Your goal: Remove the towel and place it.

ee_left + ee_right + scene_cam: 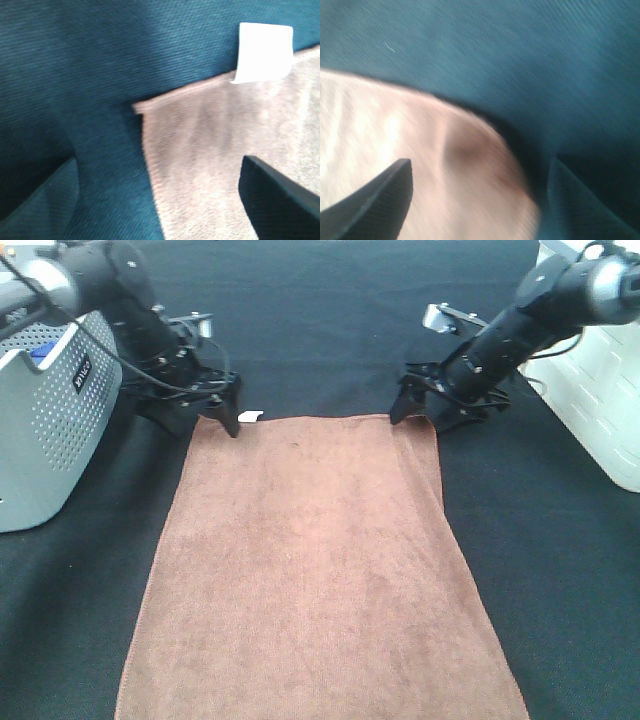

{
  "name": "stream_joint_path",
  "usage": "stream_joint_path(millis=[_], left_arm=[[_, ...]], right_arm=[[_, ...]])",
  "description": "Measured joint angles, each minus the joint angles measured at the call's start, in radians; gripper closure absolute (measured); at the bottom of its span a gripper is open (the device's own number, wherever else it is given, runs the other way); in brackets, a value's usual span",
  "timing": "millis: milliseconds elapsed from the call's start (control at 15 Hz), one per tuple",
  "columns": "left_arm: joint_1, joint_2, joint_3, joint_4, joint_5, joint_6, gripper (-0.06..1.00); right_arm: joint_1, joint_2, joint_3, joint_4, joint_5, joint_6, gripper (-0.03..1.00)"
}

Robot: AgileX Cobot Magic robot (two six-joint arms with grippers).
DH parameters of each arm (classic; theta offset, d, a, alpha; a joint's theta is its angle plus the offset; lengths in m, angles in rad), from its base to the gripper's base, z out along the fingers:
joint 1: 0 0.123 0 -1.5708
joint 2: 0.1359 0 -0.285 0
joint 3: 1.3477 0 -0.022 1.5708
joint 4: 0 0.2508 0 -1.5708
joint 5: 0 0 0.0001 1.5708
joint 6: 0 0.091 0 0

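I see a black woven cloth covering the whole work surface, evenly and brightly lit. On the left of my overhead view stands a grey perforated bin; on the right, a white moulded box rests on the cloth

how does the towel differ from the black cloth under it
The towel is brown and plush; the black cloth has a fine weave. The towel covers only the middle; the black cloth extends past it left, right and beyond. The towel has a white tag on its far edge; the black cloth shows none. Both lie spread flat.
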Motion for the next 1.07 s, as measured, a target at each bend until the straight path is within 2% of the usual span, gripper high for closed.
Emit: stream_joint_path(millis=[133, 200, 267, 467, 533, 600, 867, 1067], left_arm=[[-0.024, 0.001, 0.000, -0.005, -0.011, -0.014, 0.19], [-0.025, 0.003, 0.000, -0.005, -0.016, -0.037, 0.27], [-0.024, 0.003, 0.000, 0.007, -0.017, -0.050, 0.38], [-0.024, 0.010, -0.002, 0.073, -0.017, -0.052, 0.84], [-0.024, 0.010, -0.002, 0.076, -0.017, -0.043, 0.91], [-0.025, 0.010, -0.002, 0.080, -0.017, -0.032, 0.93], [-0.036, 0.020, -0.045, 0.130, 0.000, -0.025, 0.94], [-0.040, 0.043, -0.111, 0.155, 0.006, -0.024, 0.94]], right_arm=[[0.028, 0.003, -0.001, -0.052, -0.036, -0.005, 0.27], [0.033, 0.004, -0.001, -0.076, -0.051, -0.006, 0.34], [0.034, 0.006, -0.001, -0.100, -0.065, -0.006, 0.46], [0.034, 0.010, -0.001, -0.134, -0.087, -0.012, 0.79], [0.034, 0.011, -0.001, -0.141, -0.090, -0.012, 0.89], [0.034, 0.011, -0.001, -0.148, -0.090, -0.012, 0.96], [0.037, 0.020, -0.043, -0.197, -0.062, -0.013, 0.96], [0.046, 0.046, -0.141, -0.314, -0.040, -0.019, 0.96]])
